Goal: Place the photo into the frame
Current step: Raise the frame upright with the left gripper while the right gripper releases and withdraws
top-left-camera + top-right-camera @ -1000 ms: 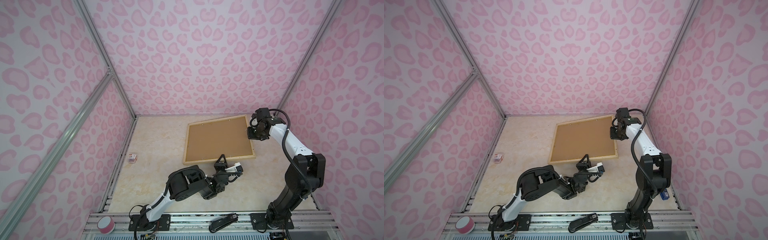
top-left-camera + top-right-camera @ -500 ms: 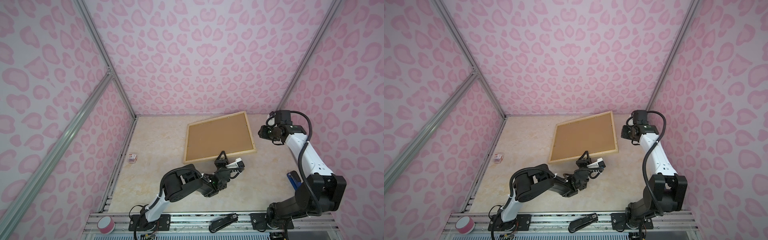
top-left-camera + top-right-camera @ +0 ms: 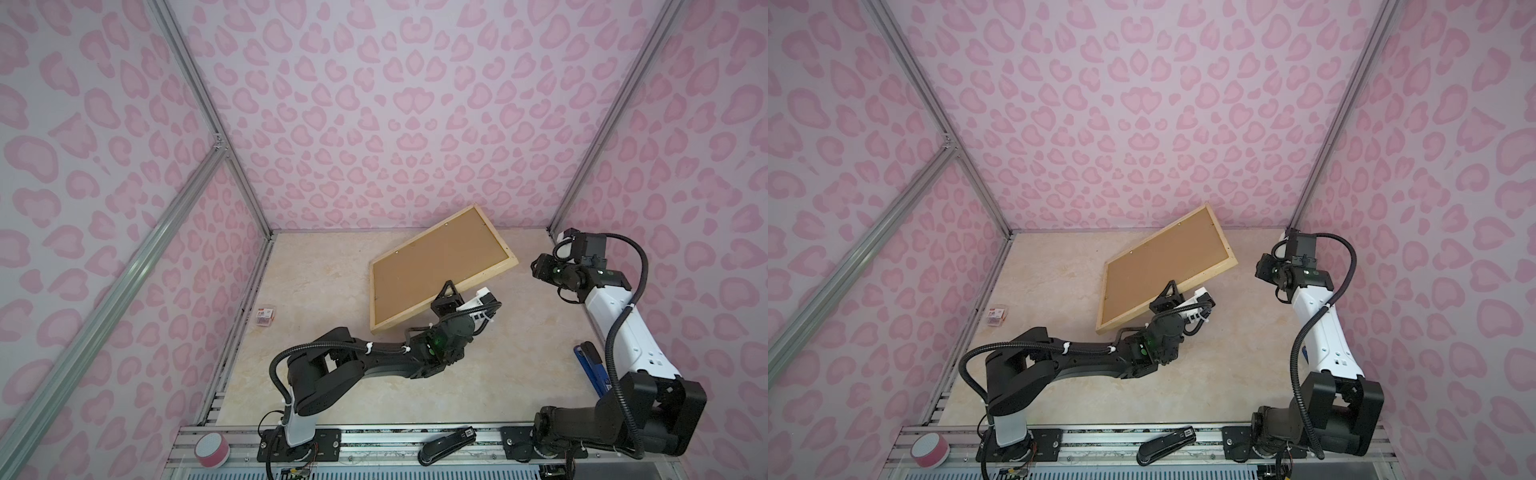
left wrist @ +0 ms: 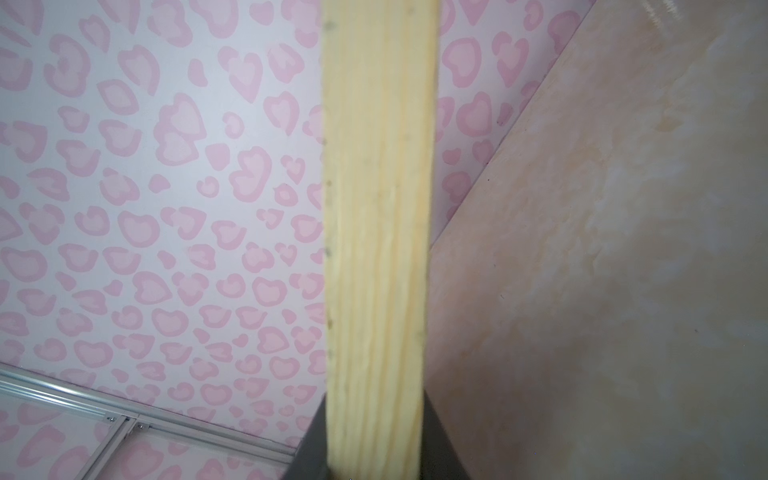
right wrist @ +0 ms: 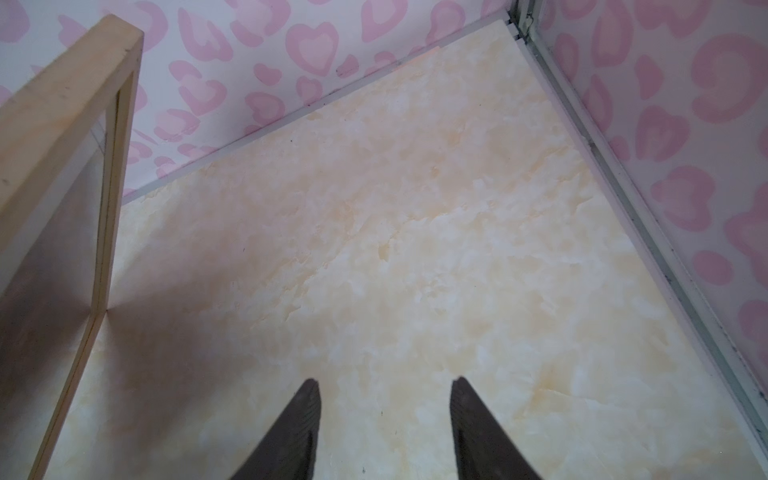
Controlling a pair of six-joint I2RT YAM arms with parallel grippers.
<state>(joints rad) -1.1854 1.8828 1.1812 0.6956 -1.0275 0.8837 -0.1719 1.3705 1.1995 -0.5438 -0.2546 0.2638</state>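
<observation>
My left tool (image 3: 451,297) stayed clamped on the near rail of the frame (image 3: 498,269), which now stood tilted, its far corner raised off the bench (image 3: 332,270) instead of lying nearly flat as a second before. My right tool (image 5: 384,386) had just let go of the frame's right edge and drawn clear, jaws apart and empty. Inside the frame only the brown backing board (image 3: 432,257) showed. The photo was nowhere visible, so I could not tell whether it lay under the board.

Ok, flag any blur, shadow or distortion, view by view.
Left wrist view: the frame fills the centre, soft and out of focus, wall behind sharper. Right wrist view: crisp, a dark shadow beneath the frame on the table. Both top views: evenly lit, wide-angle splay in the corner posts.
</observation>
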